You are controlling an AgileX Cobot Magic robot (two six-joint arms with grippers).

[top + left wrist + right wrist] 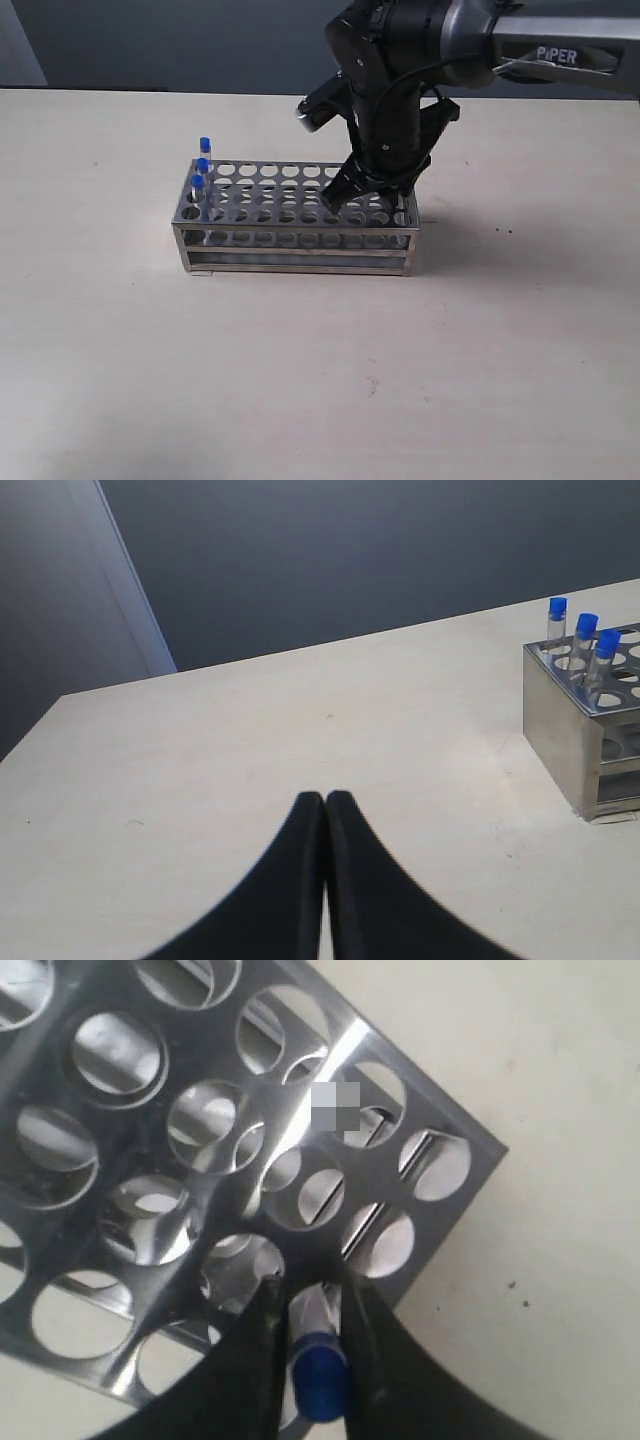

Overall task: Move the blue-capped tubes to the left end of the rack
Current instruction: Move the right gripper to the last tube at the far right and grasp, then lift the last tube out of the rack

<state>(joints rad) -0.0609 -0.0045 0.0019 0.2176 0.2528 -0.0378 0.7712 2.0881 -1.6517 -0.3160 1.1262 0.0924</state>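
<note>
The steel rack (300, 250) stands mid-table. Three blue-capped tubes (203, 164) stand upright in holes at its left end, and they also show in the left wrist view as tubes (587, 622) in the rack's corner (560, 710). My right gripper (352, 192) reaches down onto the rack's right end. In the right wrist view it (310, 1290) is shut on the fourth blue-capped tube (320, 1380), just above the perforated top plate (290, 1120). Whether that tube's lower end sits in a hole is hidden. My left gripper (325, 798) is shut and empty above bare table, well away from the rack.
The pale table (320, 380) spreads out on all sides of the rack. A dark wall (150, 40) rises behind its far edge. The black right arm (400, 70) hangs over the rack's right half.
</note>
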